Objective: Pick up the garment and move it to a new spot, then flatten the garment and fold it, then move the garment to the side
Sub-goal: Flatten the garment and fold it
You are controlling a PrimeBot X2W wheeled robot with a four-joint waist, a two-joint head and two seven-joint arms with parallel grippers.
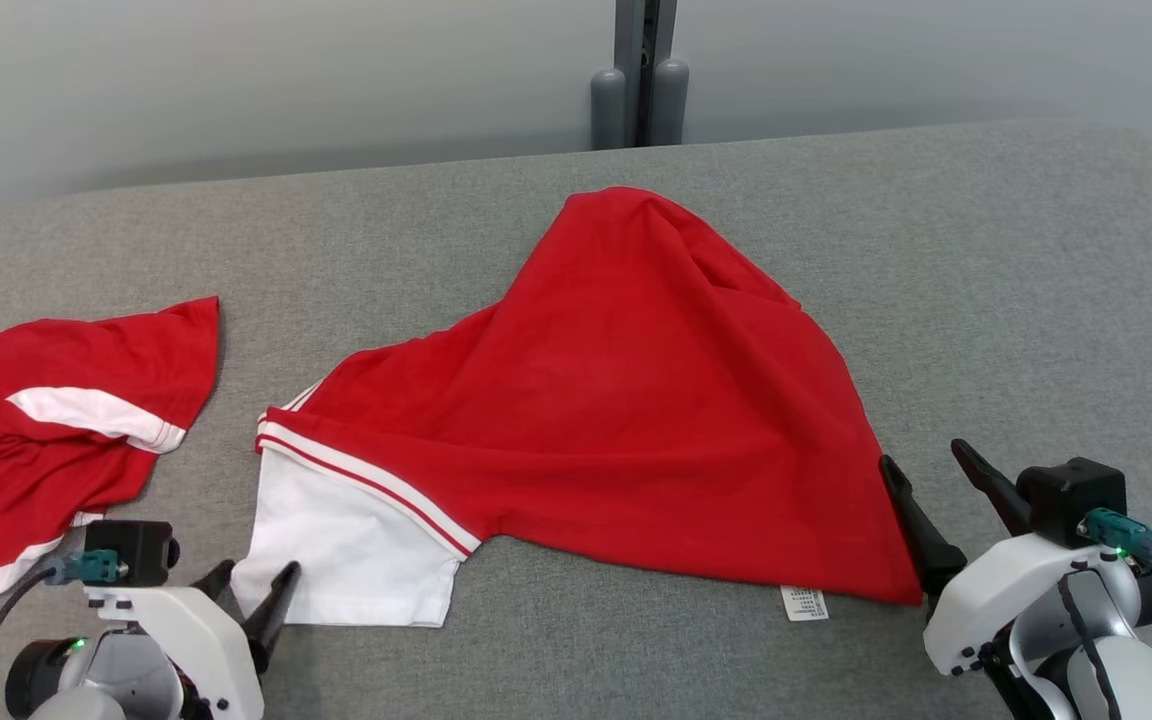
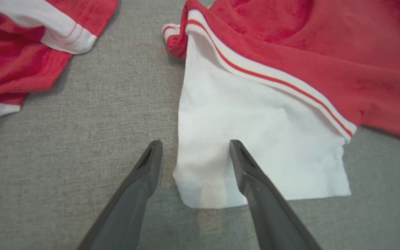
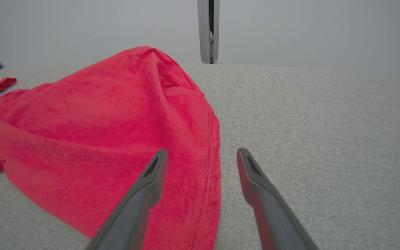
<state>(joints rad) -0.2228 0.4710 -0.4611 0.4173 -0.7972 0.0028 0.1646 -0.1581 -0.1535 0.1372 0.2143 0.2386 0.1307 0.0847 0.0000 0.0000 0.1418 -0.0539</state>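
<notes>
The garment (image 1: pixel 616 400), a red shirt with a white sleeve (image 1: pixel 346 540) trimmed in red and white stripes, lies rumpled and partly doubled over in the middle of the grey table (image 1: pixel 986 280). My left gripper (image 1: pixel 258 572) stands open at the sleeve's near-left corner. In the left wrist view that corner of the sleeve (image 2: pixel 255 132) lies loose between the spread fingers of my left gripper (image 2: pixel 195 144). My right gripper (image 1: pixel 931 470) is open at the shirt's near-right corner. In the right wrist view my right gripper (image 3: pixel 202 152) straddles the hem of the garment (image 3: pixel 99 121).
A second red and white garment (image 1: pixel 46 420) lies crumpled at the table's left edge, also seen in the left wrist view (image 2: pixel 19 41). A small white label (image 1: pixel 804 603) pokes out under the shirt's near hem. A grey post (image 1: pixel 641 70) stands behind the table.
</notes>
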